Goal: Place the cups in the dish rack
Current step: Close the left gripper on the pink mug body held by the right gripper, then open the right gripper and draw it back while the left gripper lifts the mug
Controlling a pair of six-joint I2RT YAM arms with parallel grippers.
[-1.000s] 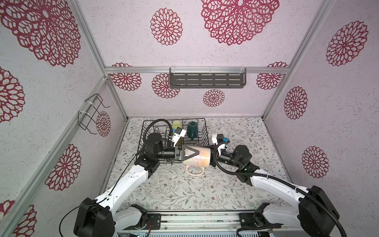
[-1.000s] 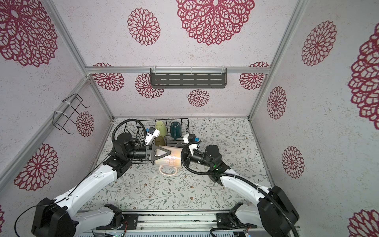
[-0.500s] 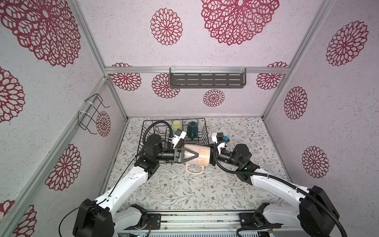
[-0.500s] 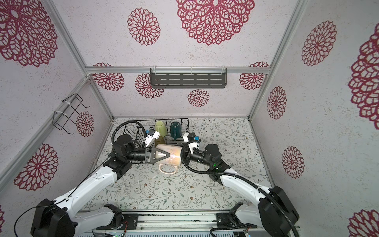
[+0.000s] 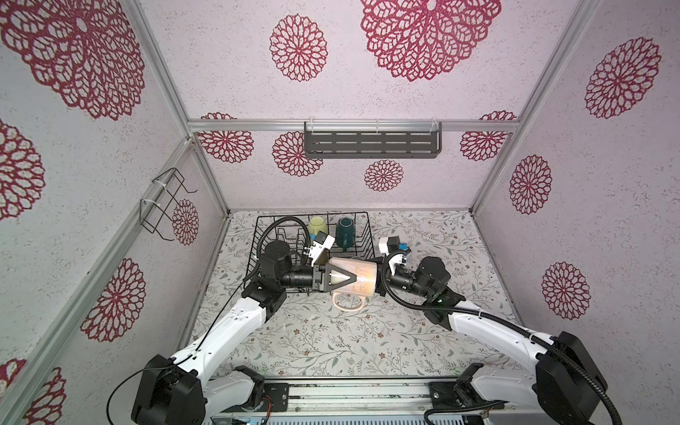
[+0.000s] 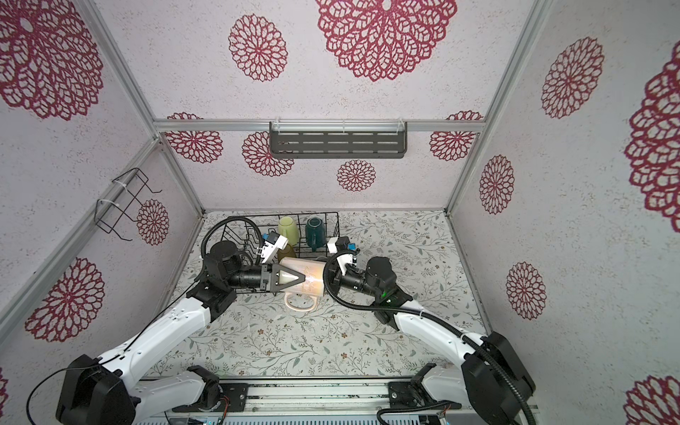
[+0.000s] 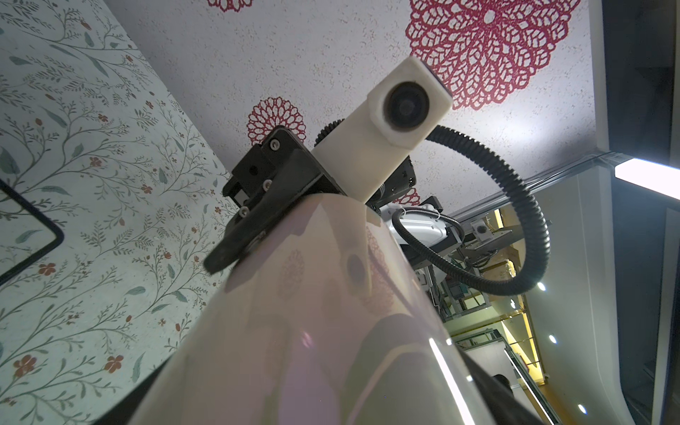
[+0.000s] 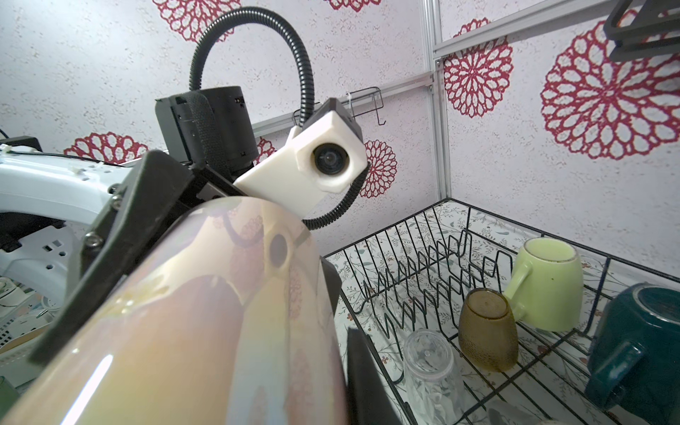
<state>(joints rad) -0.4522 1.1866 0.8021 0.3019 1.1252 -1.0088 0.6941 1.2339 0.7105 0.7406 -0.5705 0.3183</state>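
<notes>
A pink mug (image 5: 362,283) (image 6: 314,281) hangs on its side above the table in front of the dish rack (image 5: 365,220) (image 6: 333,215), with its handle pointing down. My left gripper (image 5: 353,279) (image 6: 303,277) straddles the mug's base end with its jaws wide and a finger (image 8: 121,220) lying flat against each side. My right gripper (image 5: 381,283) (image 6: 327,281) is open wide around the other end. In the rack stand a yellow-green mug (image 8: 544,287), a teal mug (image 8: 640,338), an amber tumbler (image 8: 487,331) and a clear glass (image 8: 430,364), all upside down.
The rack sits at the back left of the floral table (image 5: 331,342). A grey slotted shelf (image 5: 371,143) hangs on the back wall, and a small wire holder (image 5: 162,206) on the left wall. Both arms' black cables loop near the rack.
The left jaws have closed in a little on the mug. The mug and both arms have hardly moved.
</notes>
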